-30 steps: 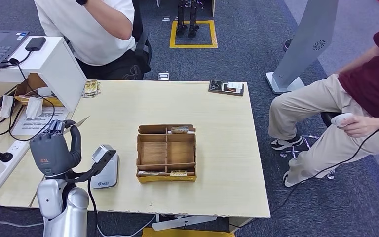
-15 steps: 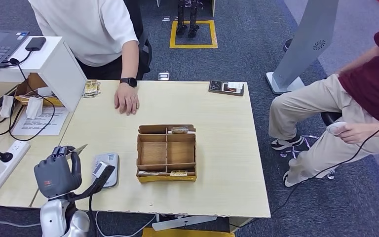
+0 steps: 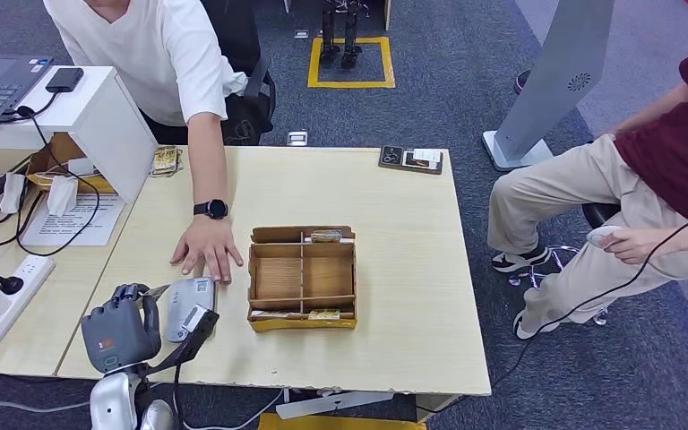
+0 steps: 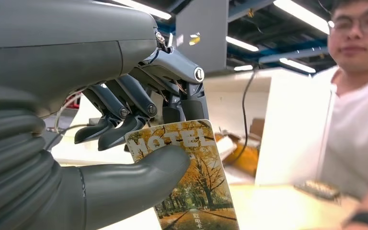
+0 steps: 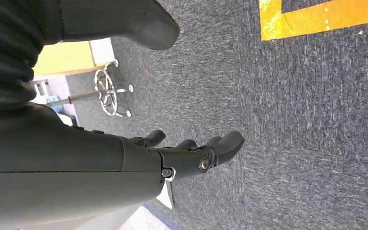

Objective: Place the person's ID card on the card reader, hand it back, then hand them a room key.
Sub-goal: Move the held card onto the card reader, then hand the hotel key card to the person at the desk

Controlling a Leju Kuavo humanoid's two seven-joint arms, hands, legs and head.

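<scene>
My left hand (image 3: 121, 327) hovers at the table's near left corner and pinches a room key card (image 4: 191, 177) between thumb and fingers. The card bears an autumn tree picture and the word MOTEL. In the head view the card (image 3: 153, 290) shows as a thin edge sticking up from the hand. The grey card reader (image 3: 188, 307) lies flat just to the right of that hand. A person in a white shirt reaches across the table, their hand (image 3: 204, 252) flat on the wood at the reader's far end. My right hand (image 5: 191, 155) hangs over the carpet, fingers apart and holding nothing.
A brown divided box (image 3: 303, 273) with cards in its far and near slots stands mid-table. A phone and a card (image 3: 410, 159) lie at the far edge. A white stand (image 3: 98, 116), cables and a power strip (image 3: 4, 287) crowd the left. A seated person (image 3: 645, 197) is at right.
My left hand with the card has sunk lower and nearer, beside the reader. The person's arm came down and stretched across the table until their hand reached the reader.
</scene>
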